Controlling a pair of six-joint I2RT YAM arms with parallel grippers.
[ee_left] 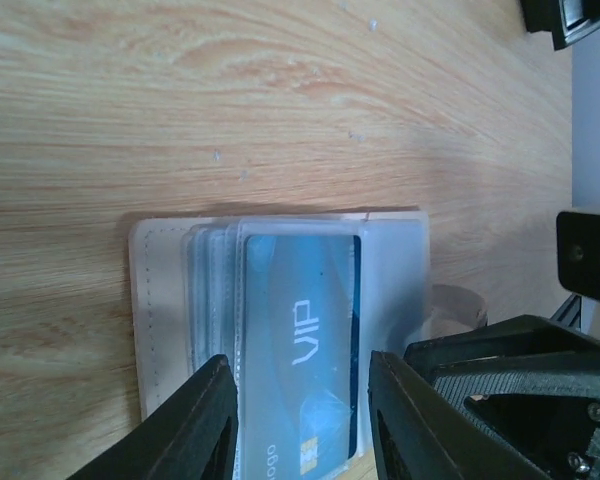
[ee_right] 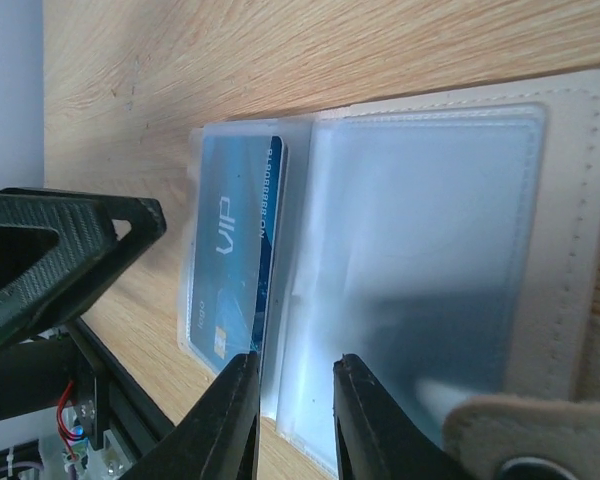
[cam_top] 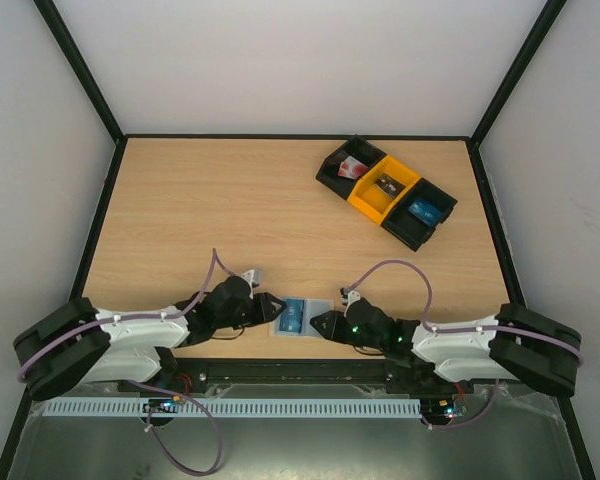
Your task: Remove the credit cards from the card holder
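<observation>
The wrist pictures show the fingertips. The left pincer [ee_left: 302, 425] is half open, with a finger on each side of the blue card [ee_left: 300, 300] inside the card holder [ee_left: 160, 300] on the table [cam_top: 230, 200]. The right pincer [ee_right: 295, 420] is open a crack above the holder's middle. I cannot tell if it touches.

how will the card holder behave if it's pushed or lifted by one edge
The card holder would probably flop: its clear pockets look thin and rippled. It likely slides easily, lying flat on the smooth table. The credit card inside looks stiffer and may slip out.
</observation>
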